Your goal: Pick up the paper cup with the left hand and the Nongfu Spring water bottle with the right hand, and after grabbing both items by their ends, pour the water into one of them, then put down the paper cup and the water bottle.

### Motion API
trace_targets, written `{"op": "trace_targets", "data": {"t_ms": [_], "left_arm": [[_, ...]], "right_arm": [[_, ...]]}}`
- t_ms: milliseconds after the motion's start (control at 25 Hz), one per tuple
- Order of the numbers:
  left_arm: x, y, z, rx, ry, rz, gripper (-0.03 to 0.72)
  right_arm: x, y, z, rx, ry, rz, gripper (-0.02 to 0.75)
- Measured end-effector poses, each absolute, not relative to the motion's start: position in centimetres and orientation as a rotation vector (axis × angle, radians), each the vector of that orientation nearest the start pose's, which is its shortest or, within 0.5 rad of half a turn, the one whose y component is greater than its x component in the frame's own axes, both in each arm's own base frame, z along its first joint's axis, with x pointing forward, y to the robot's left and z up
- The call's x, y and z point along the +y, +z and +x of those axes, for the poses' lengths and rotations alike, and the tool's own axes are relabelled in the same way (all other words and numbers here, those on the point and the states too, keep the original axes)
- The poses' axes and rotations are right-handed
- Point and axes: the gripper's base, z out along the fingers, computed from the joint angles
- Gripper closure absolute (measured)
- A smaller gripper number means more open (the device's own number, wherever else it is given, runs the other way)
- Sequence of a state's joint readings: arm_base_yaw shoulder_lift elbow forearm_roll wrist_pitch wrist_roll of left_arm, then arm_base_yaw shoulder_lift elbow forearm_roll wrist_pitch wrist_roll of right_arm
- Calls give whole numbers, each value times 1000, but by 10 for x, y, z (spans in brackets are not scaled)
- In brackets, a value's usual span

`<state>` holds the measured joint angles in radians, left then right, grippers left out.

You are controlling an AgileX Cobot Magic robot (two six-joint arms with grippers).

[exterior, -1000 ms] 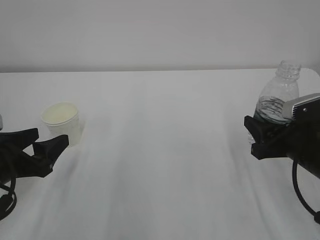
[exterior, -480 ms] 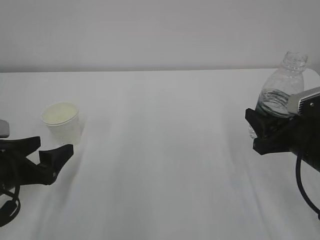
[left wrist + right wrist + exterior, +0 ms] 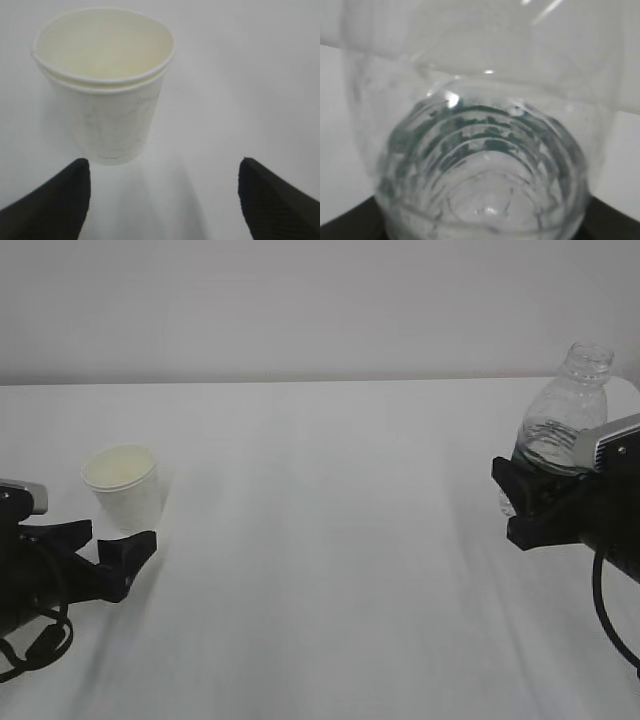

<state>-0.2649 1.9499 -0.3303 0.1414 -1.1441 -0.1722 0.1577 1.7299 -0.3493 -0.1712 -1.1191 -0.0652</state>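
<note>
Outwardly, exterior view: small white tapered paper cup stands upright on the white worktop, far left. Left hand, a black gripper, sits just in front of it, fingers spread wide, nothing held. Far right, the clear ribbed Nongfu Spring water bottle, uncapped, is clasped low down by the right hand, another black gripper; neck tilts slightly. Judgement: cup is light, thin-walled, crushes easily; best taken low on the wall with gentle pressure. Bottle wall is slick and springy, heavier for its water; open mouth spills if tipped.

Left wrist view: paper cup upper left of centre, cream inside, apparently dry. Two black fingers at the bottom corners, apart from the cup; it lies ahead of them, offset toward the left one. A doubled rim line hints at two nested cups; cannot tell.

Right wrist view: bottle fills the picture, dark greenish refractions in the clear ribs. Water level hard to read. Fingers barely show at the lower corners; contact points hidden.
</note>
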Motion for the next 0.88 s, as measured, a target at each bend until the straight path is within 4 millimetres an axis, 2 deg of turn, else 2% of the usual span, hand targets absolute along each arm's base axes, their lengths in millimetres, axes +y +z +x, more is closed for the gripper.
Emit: {"op": "trace_targets", "data": {"t_ms": [200,400,560,880], "left_arm": [[-76,81,252,1972,-344,187,-3],[-73,81,257,1965,-310,127,-4],[-75,83,269,1931,-309,113,-3],[-79,68,285,1941,-304,108,1]], "right_arm": [[54,144,256,1712,136,-367,282],[54,144,256,1712,135,-366,282],[54,144,256,1712,135,-366,282],[54,144,256,1712,135,-366,283]]}}
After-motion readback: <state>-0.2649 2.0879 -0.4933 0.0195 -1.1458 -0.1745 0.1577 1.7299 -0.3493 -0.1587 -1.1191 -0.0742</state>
